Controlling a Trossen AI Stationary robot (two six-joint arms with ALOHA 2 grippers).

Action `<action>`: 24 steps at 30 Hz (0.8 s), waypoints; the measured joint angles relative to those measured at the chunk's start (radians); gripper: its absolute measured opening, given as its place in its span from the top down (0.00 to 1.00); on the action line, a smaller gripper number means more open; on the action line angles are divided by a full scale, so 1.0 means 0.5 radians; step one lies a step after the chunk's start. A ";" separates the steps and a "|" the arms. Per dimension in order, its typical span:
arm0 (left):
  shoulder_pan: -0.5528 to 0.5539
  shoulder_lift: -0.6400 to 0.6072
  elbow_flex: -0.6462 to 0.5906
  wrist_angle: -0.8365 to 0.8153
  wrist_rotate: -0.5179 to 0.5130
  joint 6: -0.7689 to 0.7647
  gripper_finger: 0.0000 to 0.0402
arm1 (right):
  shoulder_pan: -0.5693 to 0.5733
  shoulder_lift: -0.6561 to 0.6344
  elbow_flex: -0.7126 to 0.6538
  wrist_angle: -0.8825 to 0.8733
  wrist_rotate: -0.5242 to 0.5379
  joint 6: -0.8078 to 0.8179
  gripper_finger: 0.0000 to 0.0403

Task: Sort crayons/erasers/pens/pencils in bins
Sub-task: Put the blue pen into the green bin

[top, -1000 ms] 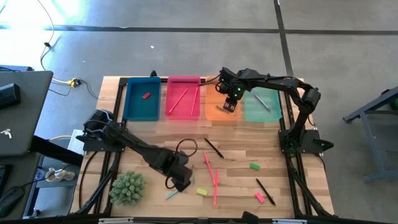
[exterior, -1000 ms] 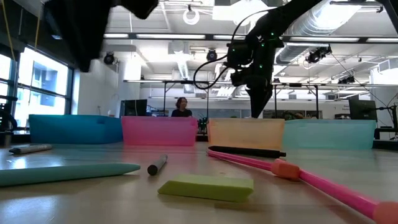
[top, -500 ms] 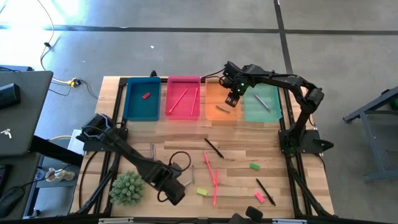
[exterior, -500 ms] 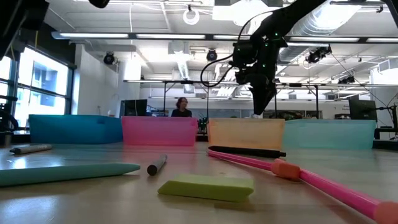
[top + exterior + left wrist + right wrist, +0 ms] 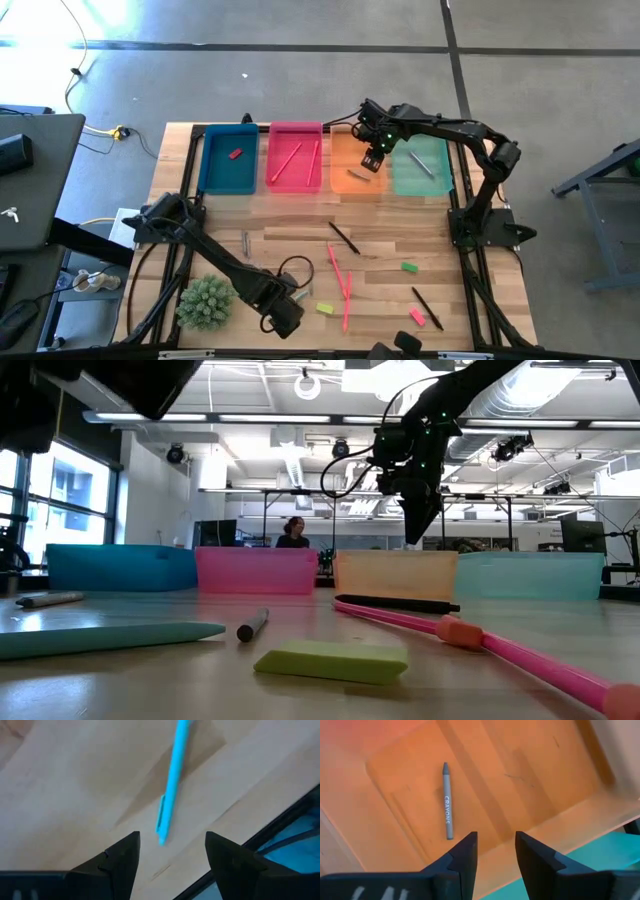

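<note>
My left gripper (image 5: 170,837) stands open near the table's front edge (image 5: 281,315), pointing down. Its fingers stand on either side of the near end of a light blue pen (image 5: 171,785) that lies flat on the wood without touching it; the low view shows the pen (image 5: 110,637) too. My right gripper (image 5: 494,842) hangs open over the orange bin (image 5: 350,182) with nothing between its fingers. A grey crayon (image 5: 447,802) lies on that bin's floor. The blue bin (image 5: 228,172), pink bin (image 5: 295,180) and teal bin (image 5: 420,182) stand in the same far row.
On the wood lie two black pens (image 5: 343,237) (image 5: 426,307), pink pencils (image 5: 340,272), a crayon (image 5: 245,243), and green (image 5: 409,267), yellow (image 5: 324,308) and pink (image 5: 417,316) erasers. A spiky green plant (image 5: 206,302) stands at the near left.
My left gripper has moved toward the table's near edge and come down over the light blue pen. The pen has stayed where it lay.
</note>
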 joint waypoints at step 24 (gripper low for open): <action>-0.016 0.286 0.012 -0.002 0.018 0.002 0.52 | -0.018 0.000 0.000 0.043 0.004 -0.112 0.69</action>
